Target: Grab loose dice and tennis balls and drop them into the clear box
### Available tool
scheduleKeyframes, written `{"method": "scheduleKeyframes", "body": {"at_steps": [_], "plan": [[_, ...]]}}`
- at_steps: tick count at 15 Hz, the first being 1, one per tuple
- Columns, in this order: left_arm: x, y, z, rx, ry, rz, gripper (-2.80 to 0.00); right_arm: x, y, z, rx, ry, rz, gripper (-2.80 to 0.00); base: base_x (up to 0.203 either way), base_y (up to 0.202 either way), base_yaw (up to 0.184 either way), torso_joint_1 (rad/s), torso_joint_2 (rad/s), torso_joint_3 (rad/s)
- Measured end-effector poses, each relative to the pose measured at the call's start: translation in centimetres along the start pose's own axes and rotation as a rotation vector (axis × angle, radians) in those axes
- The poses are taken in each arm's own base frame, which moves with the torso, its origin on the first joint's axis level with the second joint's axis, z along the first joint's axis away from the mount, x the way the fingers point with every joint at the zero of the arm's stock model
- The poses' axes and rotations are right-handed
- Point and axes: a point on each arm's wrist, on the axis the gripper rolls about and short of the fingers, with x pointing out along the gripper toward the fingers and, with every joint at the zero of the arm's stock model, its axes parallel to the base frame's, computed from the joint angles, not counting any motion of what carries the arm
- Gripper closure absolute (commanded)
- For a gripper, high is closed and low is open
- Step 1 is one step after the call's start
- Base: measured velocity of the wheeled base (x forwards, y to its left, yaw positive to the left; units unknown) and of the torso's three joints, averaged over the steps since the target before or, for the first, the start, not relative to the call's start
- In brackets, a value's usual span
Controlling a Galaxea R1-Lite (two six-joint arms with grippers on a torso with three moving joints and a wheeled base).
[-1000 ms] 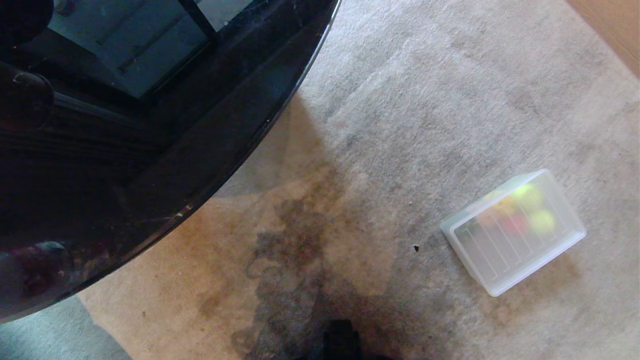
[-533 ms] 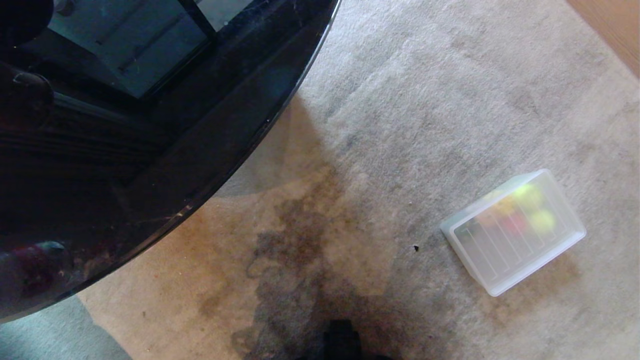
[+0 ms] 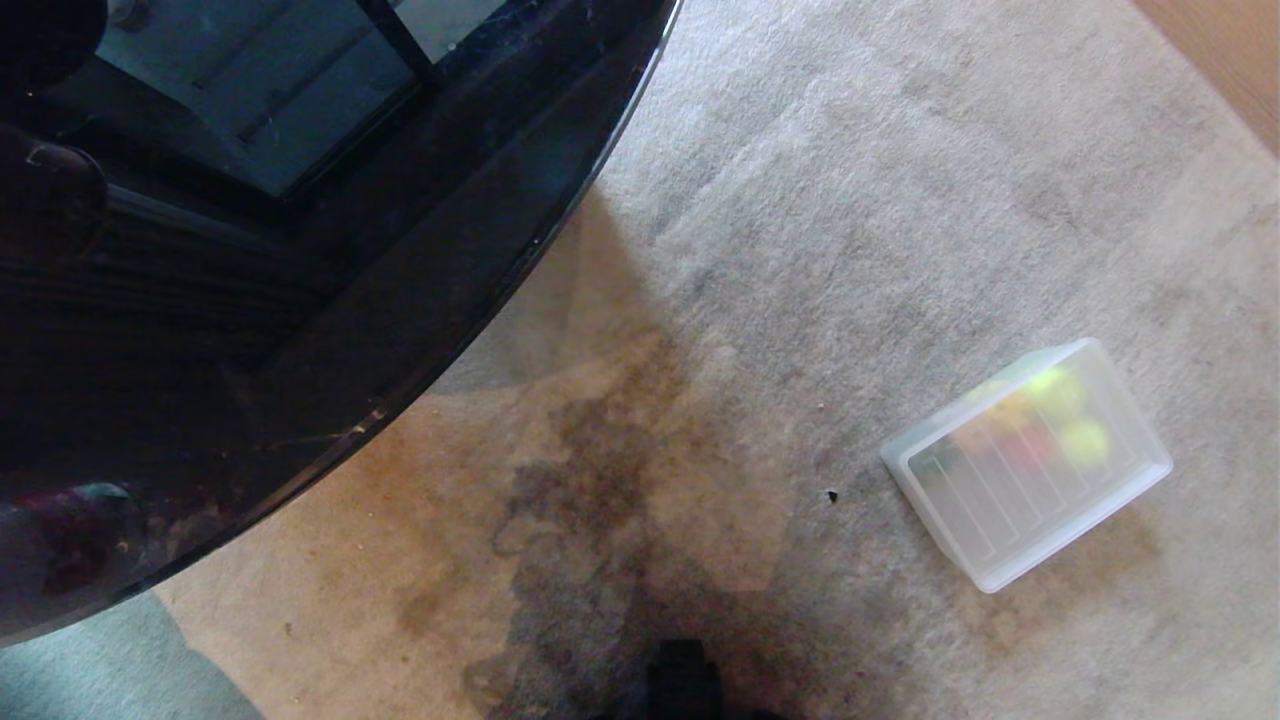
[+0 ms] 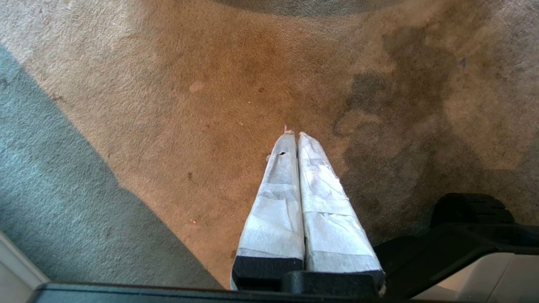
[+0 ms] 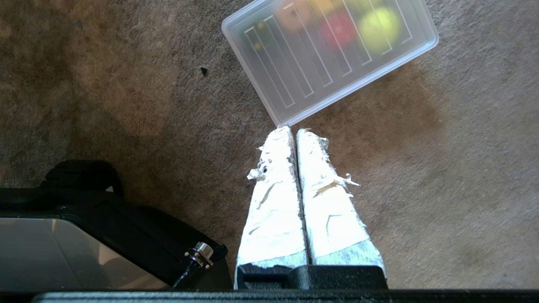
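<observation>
I see the box [image 3: 1027, 465] on the carpet [image 3: 850, 200] at about four o'clock in my head view, lid [image 5: 332, 54] on, its long axis running eight to two. Dice [image 5: 337, 29] and balls [image 5: 379, 27] show blurred through the lid, bunched at the far end. My right gripper [image 5: 293, 131] is nearer, tips pinched together on nothing, pointing at the box's near corner. My left gripper [image 4: 293, 135] is likewise closed and empty, over bare carpet. I'd judge nothing loose remains.
</observation>
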Motion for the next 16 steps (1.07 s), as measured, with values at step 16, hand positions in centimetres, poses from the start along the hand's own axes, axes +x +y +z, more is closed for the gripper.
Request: {"method": "scheduleKeyframes", "body": {"at_steps": [16], "plan": [[0.0, 0.0, 0.0, 0.0, 0.0, 0.0, 0.0, 0.0, 0.0, 0.01, 0.0, 0.0, 0.001, 0.0, 0.0, 0.0, 0.0, 0.002, 0.0, 0.095]]}}
